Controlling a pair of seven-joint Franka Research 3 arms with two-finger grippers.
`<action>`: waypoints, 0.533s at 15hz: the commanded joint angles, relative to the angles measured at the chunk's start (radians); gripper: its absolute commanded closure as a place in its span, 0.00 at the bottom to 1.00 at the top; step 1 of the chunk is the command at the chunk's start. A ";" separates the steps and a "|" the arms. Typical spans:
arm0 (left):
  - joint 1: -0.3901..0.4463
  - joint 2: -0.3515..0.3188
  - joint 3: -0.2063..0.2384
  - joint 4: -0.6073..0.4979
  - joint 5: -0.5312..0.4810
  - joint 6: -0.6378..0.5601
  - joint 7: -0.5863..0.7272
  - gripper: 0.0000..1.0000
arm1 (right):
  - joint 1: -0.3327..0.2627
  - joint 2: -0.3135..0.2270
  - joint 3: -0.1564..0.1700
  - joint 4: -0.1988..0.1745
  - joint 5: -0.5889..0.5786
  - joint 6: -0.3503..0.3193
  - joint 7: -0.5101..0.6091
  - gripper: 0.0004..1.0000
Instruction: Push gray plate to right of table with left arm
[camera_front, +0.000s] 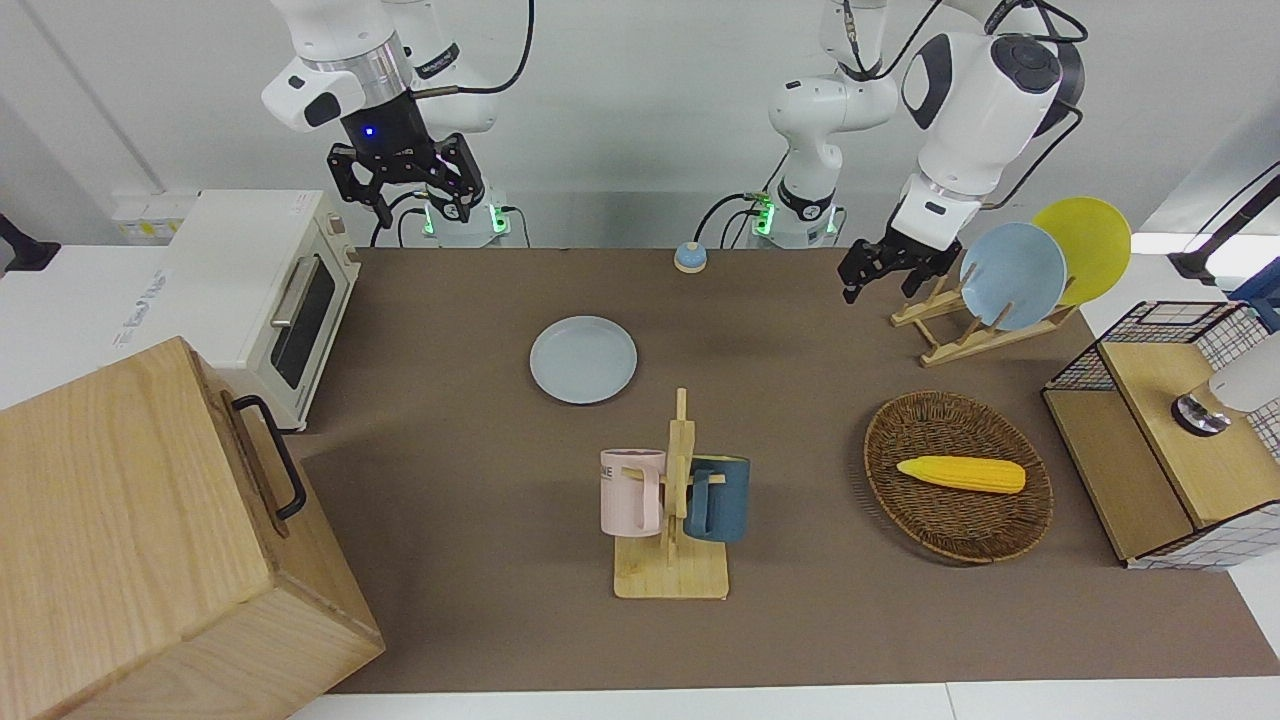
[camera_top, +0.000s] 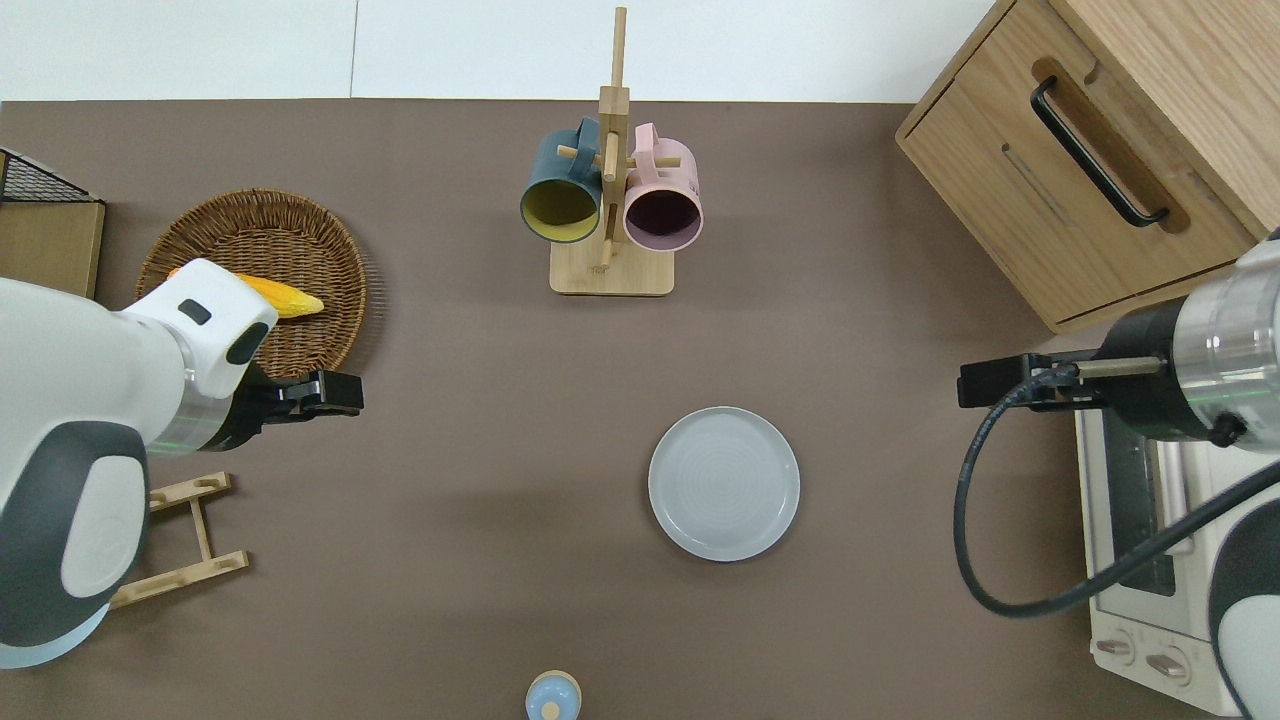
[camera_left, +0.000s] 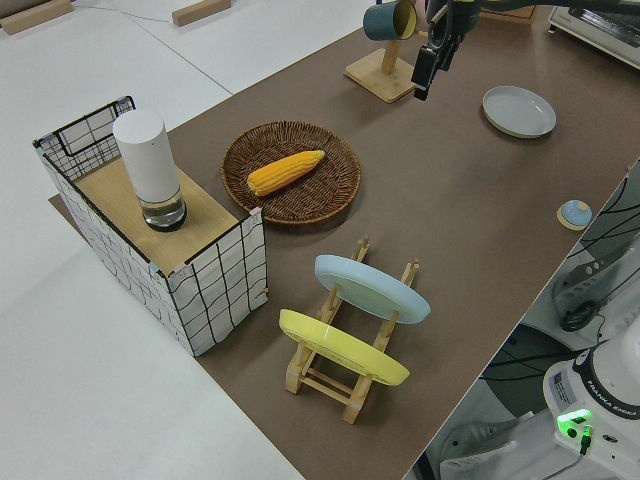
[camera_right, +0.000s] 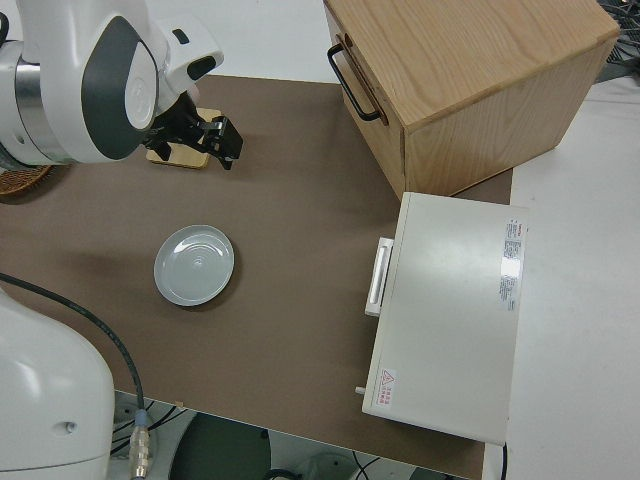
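The gray plate (camera_front: 583, 359) lies flat on the brown table (camera_front: 450, 620), about midway along it and on the robots' half; it also shows in the overhead view (camera_top: 724, 483). My left gripper (camera_front: 878, 272) is up in the air, far from the plate toward the left arm's end. In the overhead view the left gripper (camera_top: 335, 392) is over bare table just beside the wicker basket's rim. It holds nothing and touches nothing. My right gripper (camera_front: 405, 195) is parked, its fingers apart and empty.
A mug rack (camera_front: 675, 500) with a pink and a dark blue mug stands farther from the robots than the plate. Wicker basket with corn (camera_front: 958, 475), plate rack (camera_front: 985, 310) and wire crate (camera_front: 1170, 430) fill the left arm's end. Toaster oven (camera_front: 260, 290) and wooden cabinet (camera_front: 150, 540) fill the right arm's end.
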 joint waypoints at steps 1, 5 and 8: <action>0.009 0.018 0.021 0.153 0.016 -0.142 0.022 0.02 | -0.006 0.006 0.004 0.014 0.016 -0.005 0.002 0.00; 0.011 0.018 0.031 0.187 0.018 -0.179 0.040 0.02 | -0.006 0.006 0.004 0.014 0.016 -0.005 0.002 0.00; 0.011 0.016 0.037 0.218 0.018 -0.228 0.042 0.02 | -0.006 0.006 0.004 0.014 0.016 -0.005 0.002 0.00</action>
